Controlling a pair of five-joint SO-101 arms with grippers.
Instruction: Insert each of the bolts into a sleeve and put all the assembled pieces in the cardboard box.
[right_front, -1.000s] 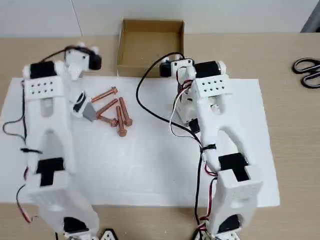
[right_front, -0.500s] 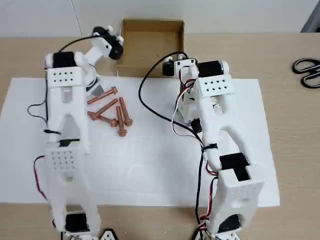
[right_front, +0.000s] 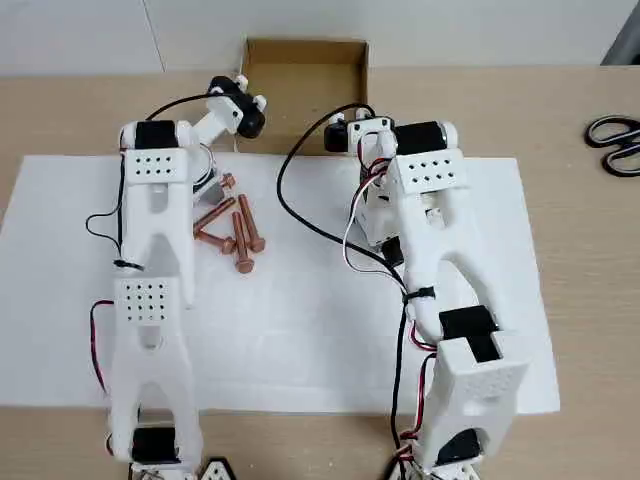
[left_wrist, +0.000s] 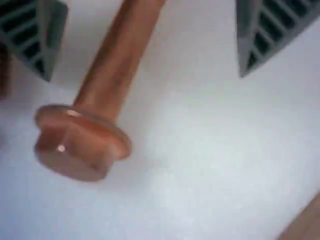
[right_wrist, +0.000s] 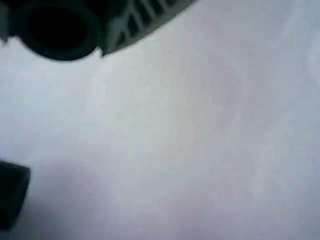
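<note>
Copper bolts: five lie loose in a cluster on the white sheet, near the cardboard box, on its robot-facing side off its left front corner.
Left gripper: hangs low over the bolt of the cluster nearest the box, its pincer apart, one grey pad on either side of the bolt shank and touching neither side.
Right arm: stands on the robot-facing side of the box, off its right front corner; whether its pincer is apart or together cannot be told.
Sleeve: a black tube end shows close up in the right wrist view and is probably a sleeve; its place relative to the box cannot be told.
Done so far: apparently nothing, since no bolt wears a sleeve and the visible floor of the box holds no assembled piece.
Left to do: pick up each bolt, fit it into a sleeve, and carry every assembly into the box.
Step in hand: likely the grasp of the first bolt.
</note>
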